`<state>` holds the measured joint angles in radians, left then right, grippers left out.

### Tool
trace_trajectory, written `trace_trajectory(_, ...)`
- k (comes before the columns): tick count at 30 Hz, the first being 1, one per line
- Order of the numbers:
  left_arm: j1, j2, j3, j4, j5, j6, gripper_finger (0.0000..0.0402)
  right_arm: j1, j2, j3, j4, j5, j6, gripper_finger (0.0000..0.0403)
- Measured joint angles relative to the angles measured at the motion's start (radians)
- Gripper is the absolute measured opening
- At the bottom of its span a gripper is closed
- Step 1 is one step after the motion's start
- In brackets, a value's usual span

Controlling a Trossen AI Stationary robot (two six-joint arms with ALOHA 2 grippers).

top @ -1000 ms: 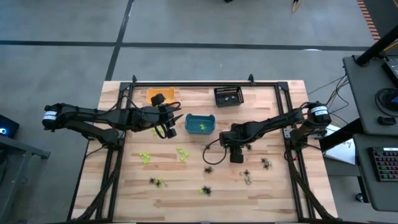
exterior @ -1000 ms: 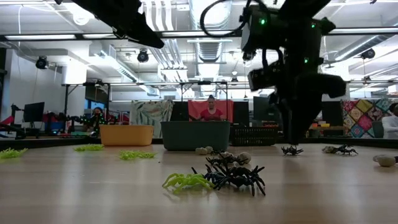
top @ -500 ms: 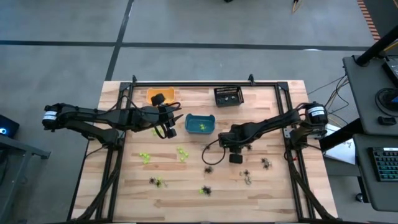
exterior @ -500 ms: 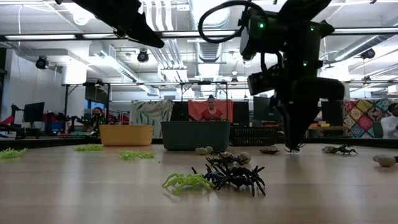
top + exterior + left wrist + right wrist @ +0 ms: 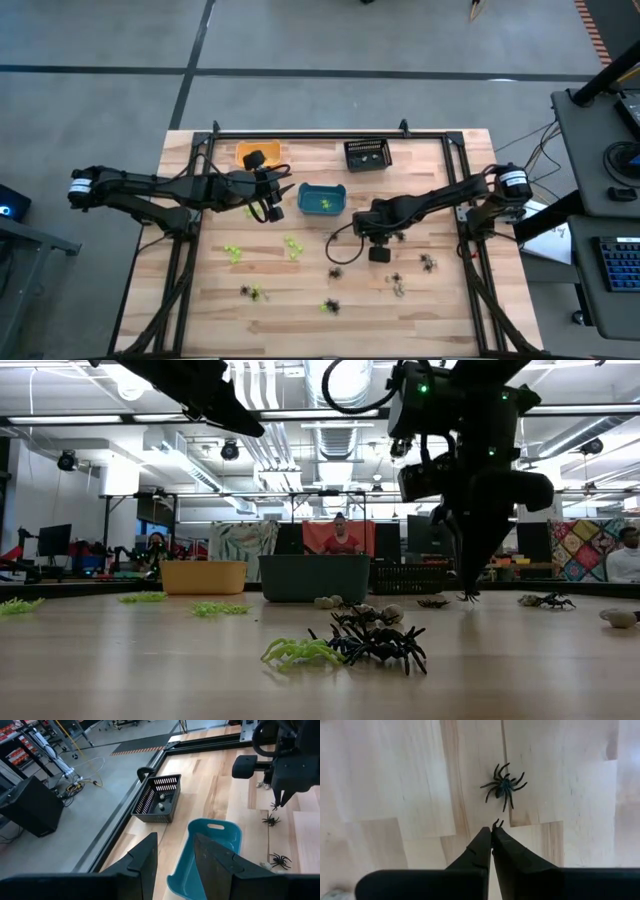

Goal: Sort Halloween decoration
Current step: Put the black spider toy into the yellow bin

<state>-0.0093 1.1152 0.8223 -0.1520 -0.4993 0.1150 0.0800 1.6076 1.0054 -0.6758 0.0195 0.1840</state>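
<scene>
Small plastic spiders lie scattered on the wooden table: lime green ones (image 5: pixel 292 245), black ones (image 5: pixel 428 263) and a mixed clump (image 5: pixel 350 645) near the front. My right gripper (image 5: pixel 467 592) points steeply down right of the table's middle, shut on one black spider (image 5: pixel 496 823). Another black spider (image 5: pixel 505 785) lies on the boards just beyond its fingertips. My left gripper (image 5: pixel 175 865) hovers open and holds nothing, high beside the teal bin (image 5: pixel 322 199). My right gripper pinches a black spider at the very ends of its two fingers (image 5: pixel 485 845). Only a pair of legs (image 5: pixel 496 823) pokes out past the tips. The fingers come from above, pointing steeply down. The spider (image 5: pixel 467 597) hangs at the tips, just above the tabletop.
An orange bin (image 5: pixel 257 153) and a black mesh basket (image 5: pixel 367 155) stand along the far edge, the teal bin between the arms. A black frame (image 5: pixel 300 135) rims the table. People stand in the room behind the table.
My right gripper has shut on a black spider that lay on the table beneath it and has taken hold of it. The spider now hangs at the fingertips, barely off the boards.
</scene>
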Motion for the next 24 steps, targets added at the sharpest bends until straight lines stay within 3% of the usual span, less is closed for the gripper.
trace_trajectory(12,0.000,0.000,0.000,0.005,0.003,-0.001,0.0110,-0.018,-0.199,-0.024,0.086,-0.026,-0.056,0.0008)
trace_trajectory(20,0.000,0.000,-0.001,0.008,0.152,-0.001,0.0110,-0.092,-0.338,-0.214,0.621,-0.174,-0.166,0.0008)
trace_trajectory(24,0.000,-0.001,-0.017,0.036,0.162,0.015,0.0110,-0.152,-0.344,-0.321,0.928,-0.265,-0.197,0.0008)
